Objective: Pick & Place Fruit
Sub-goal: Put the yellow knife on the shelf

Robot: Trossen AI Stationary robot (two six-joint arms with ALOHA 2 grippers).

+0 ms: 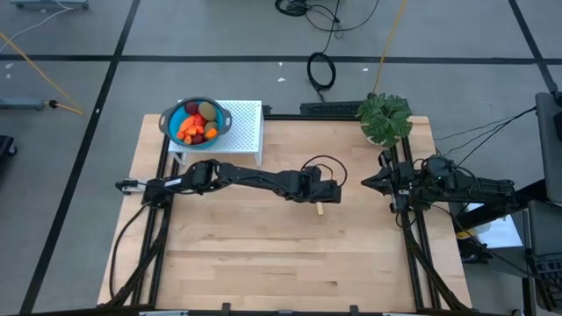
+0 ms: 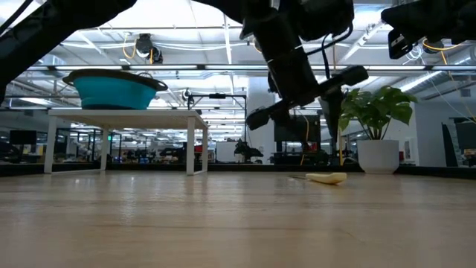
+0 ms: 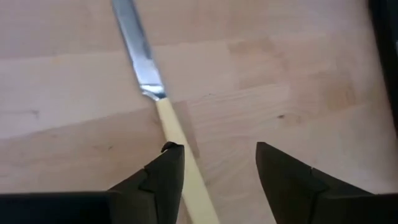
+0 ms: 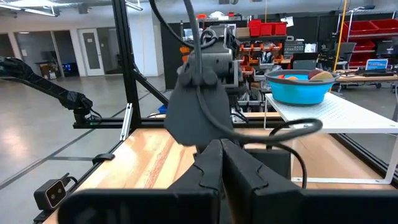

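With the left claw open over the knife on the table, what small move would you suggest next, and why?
Probably lift the left claw straight up and away. Its fingers stand apart, and the knife lies flat on the wooden table, partly under one finger, apparently not gripped. The fruit sits in the blue bowl on the white stand. The right claw waits shut near the plant.

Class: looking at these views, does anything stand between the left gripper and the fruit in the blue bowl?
Nothing visible blocks the way. The left gripper hangs open above the knife at mid-table; the fruit sits in the blue bowl on the white stand, across bare tabletop.
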